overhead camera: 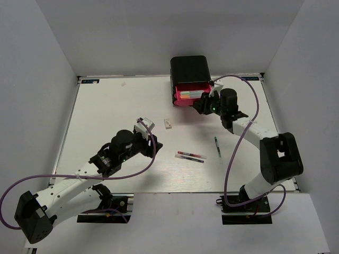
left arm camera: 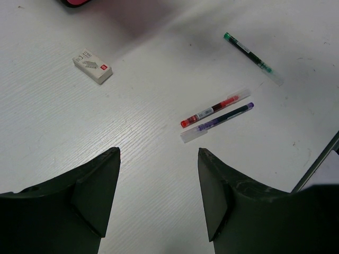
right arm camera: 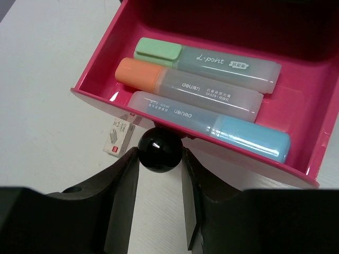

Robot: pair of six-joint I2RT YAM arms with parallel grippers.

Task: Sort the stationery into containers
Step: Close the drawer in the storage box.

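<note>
The black cabinet [overhead camera: 189,67] stands at the back with its top pink drawer [right arm camera: 89,94] pulled out. In it lie a light green marker [right arm camera: 206,58], an orange marker [right arm camera: 188,87] and a blue marker [right arm camera: 212,124]. My right gripper [right arm camera: 160,157] is shut on the drawer's black knob [right arm camera: 159,150]. My left gripper [left arm camera: 159,159] is open and empty above the table. Ahead of it lie a red pen [left arm camera: 214,108], a purple pen [left arm camera: 222,119], a green pen [left arm camera: 252,57] and a white eraser [left arm camera: 92,66].
In the top view the eraser [overhead camera: 168,124] lies between the drawer and my left gripper [overhead camera: 145,127]. The red and purple pens [overhead camera: 189,156] lie mid-table and the green pen [overhead camera: 217,145] to their right. White walls enclose the table [overhead camera: 106,116].
</note>
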